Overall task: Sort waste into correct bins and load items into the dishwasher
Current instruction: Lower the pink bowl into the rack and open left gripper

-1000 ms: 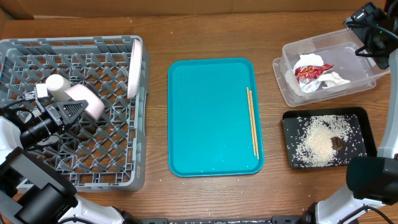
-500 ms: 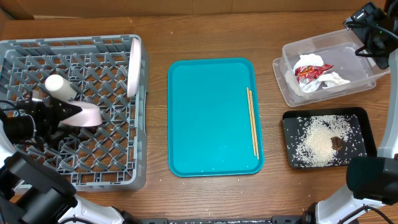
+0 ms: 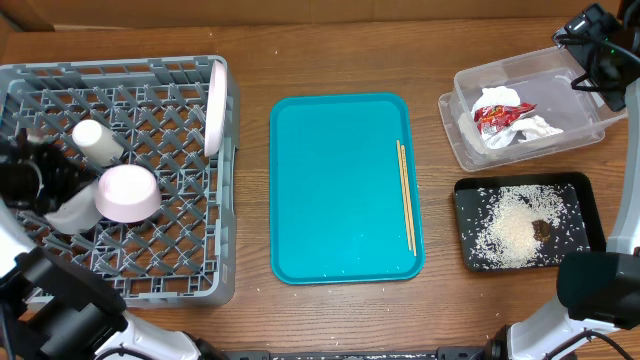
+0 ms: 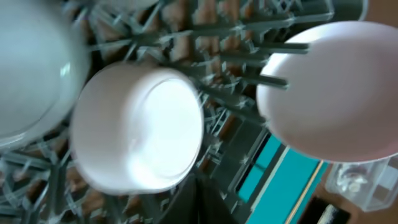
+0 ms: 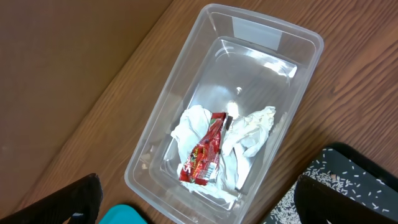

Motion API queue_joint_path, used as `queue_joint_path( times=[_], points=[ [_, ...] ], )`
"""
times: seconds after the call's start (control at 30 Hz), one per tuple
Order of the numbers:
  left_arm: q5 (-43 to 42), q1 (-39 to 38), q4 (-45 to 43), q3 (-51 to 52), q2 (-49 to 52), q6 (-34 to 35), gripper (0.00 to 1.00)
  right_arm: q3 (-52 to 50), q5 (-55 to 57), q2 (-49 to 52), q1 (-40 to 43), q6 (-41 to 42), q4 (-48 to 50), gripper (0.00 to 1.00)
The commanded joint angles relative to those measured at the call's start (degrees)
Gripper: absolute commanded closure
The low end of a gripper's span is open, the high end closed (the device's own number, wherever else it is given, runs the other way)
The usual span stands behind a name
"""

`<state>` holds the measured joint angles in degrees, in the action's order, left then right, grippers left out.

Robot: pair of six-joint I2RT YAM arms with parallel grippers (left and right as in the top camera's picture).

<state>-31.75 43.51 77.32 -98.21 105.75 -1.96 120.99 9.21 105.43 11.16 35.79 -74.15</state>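
Right of the teal tray (image 3: 340,190), nearest: black tray (image 3: 464,200) with rice (image 3: 510,235) and lump (image 3: 542,229). Chopsticks (image 3: 405,195) lie on the teal tray's right side. Left: rack (image 3: 170,250) with bowl (image 3: 128,193), cup (image 3: 97,142), upright plate (image 3: 214,108); left fingers (image 3: 45,175) blurred, nearly shut. Far right: tub (image 3: 570,90) holding wrapper (image 3: 495,118), tissue (image 3: 540,127); right fingers (image 5: 78,202) over it, spread wide, empty.

Blurred black-and-white left arm (image 3: 28,185); black-and-white right arm (image 3: 598,45) with thin cables; right hand (image 5: 205,198) with matte black fingers (image 5: 348,196)
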Motion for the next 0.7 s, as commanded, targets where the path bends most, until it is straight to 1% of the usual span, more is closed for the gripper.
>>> queue_joint_path(
  times=[0.0, 0.07, 0.17, 0.27, 0.4, 0.67],
  points=[
    [3.4, -5.0, -3.7, 2.0, -0.1, 3.0, 0.96, 0.0, 0.2, -0.4, -0.2, -0.2, 0.3, 0.0],
    [9.1, -7.6, -5.9, 3.9, -0.1, 6.0, 0.96, 0.0, 0.2, -0.4, -0.2, -0.2, 0.3, 0.0],
    [19.8, -10.7, -7.7, 6.6, -0.1, 11.8, 0.96, 0.0, 0.2, -0.4, -0.2, -0.2, 0.3, 0.0],
    [26.4, -11.4, -8.1, 8.4, -0.1, 16.6, 0.96, 0.0, 0.2, -0.4, -0.2, -0.2, 0.3, 0.0],
    [29.0, -9.9, -6.6, 8.5, -0.1, 18.9, 0.96, 0.0, 0.2, -0.4, -0.2, -0.2, 0.3, 0.0],
    [29.1, -6.0, -1.4, 8.4, -0.2, 18.9, 0.96, 0.0, 0.2, -0.4, -0.2, -0.2, 0.3, 0.0]
  ],
)
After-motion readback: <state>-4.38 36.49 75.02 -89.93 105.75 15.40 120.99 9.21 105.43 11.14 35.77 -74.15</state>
